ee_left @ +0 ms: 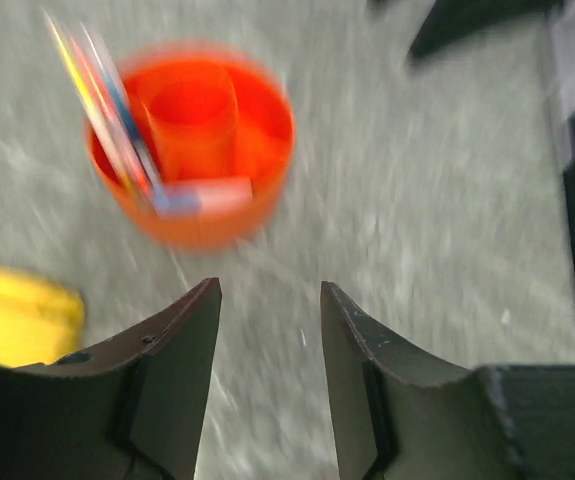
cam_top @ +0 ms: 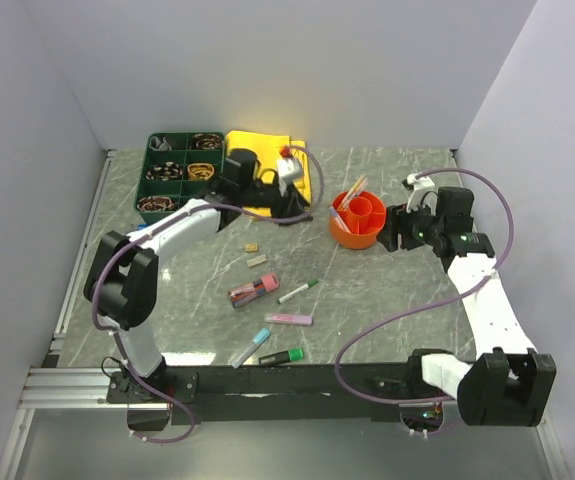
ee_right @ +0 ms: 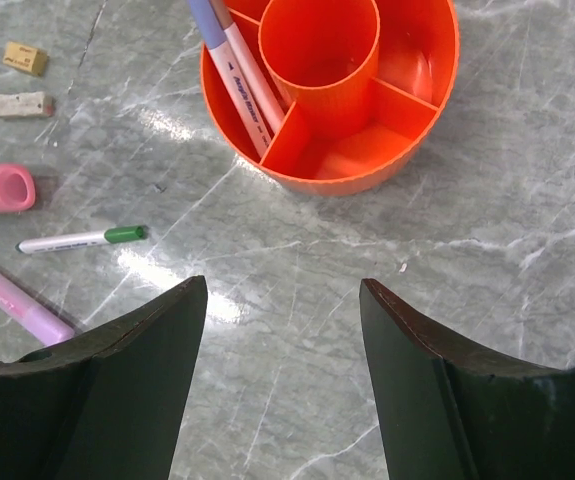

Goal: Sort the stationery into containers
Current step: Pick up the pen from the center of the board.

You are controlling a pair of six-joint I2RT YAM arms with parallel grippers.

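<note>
The round orange pot (cam_top: 358, 219) with inner dividers stands right of centre and holds a few pens (ee_right: 237, 70). The dark green compartment tray (cam_top: 182, 172) is at the back left. My left gripper (cam_top: 295, 210) hangs open and empty just left of the pot, which shows blurred in the left wrist view (ee_left: 202, 140) beyond the gripper (ee_left: 270, 300). My right gripper (cam_top: 395, 228) is open and empty just right of the pot (ee_right: 367, 150), above bare table (ee_right: 284, 290). Loose on the table lie a white pen with green cap (cam_top: 298, 291), a pink highlighter (cam_top: 289, 319), a blue-tipped marker (cam_top: 250, 347) and a green-tipped marker (cam_top: 282, 356).
A folded yellow cloth (cam_top: 267, 170) lies beside the tray, under the left arm. Two small erasers (cam_top: 254, 254) and a pink rounded item (cam_top: 254, 290) lie mid-table. White walls enclose the table on three sides.
</note>
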